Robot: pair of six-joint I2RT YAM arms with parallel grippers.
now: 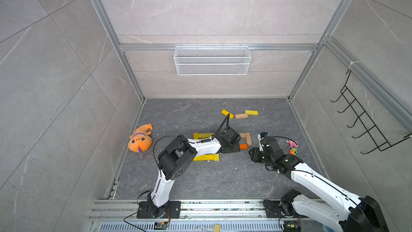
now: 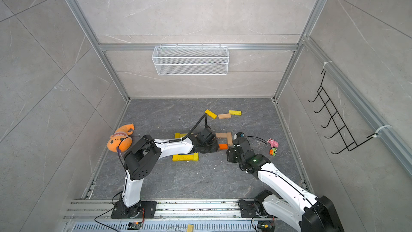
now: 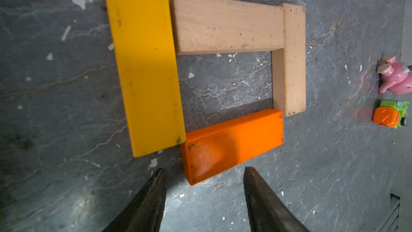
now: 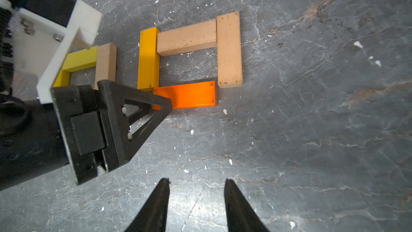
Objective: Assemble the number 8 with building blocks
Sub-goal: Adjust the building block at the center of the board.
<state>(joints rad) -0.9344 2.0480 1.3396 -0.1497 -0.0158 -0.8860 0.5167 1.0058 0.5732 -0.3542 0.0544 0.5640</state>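
While one plush toy [image 1: 140,140] lies far left, the left gripper [image 3: 204,168], jaws parted and empty, sits at the one orange block [image 3: 234,139], which forms a rough mid-floor square with one yellow block [image 3: 145,63] and two tan blocks [image 3: 227,23], then the right gripper [image 4: 196,179], likewise parted and empty, then two small toys [image 3: 394,79].

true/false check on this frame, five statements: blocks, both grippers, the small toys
1. The left gripper holds the orange block in the air. False: jaws open, block lying on the floor.
2. The orange block, a yellow block and two tan blocks outline a rough square. True.
3. The right gripper is open and empty. True.
4. The pink toy sits inside that square. False: it lies outside, beside the toy truck.
5. Three loose blocks lie nearer the back wall. True.
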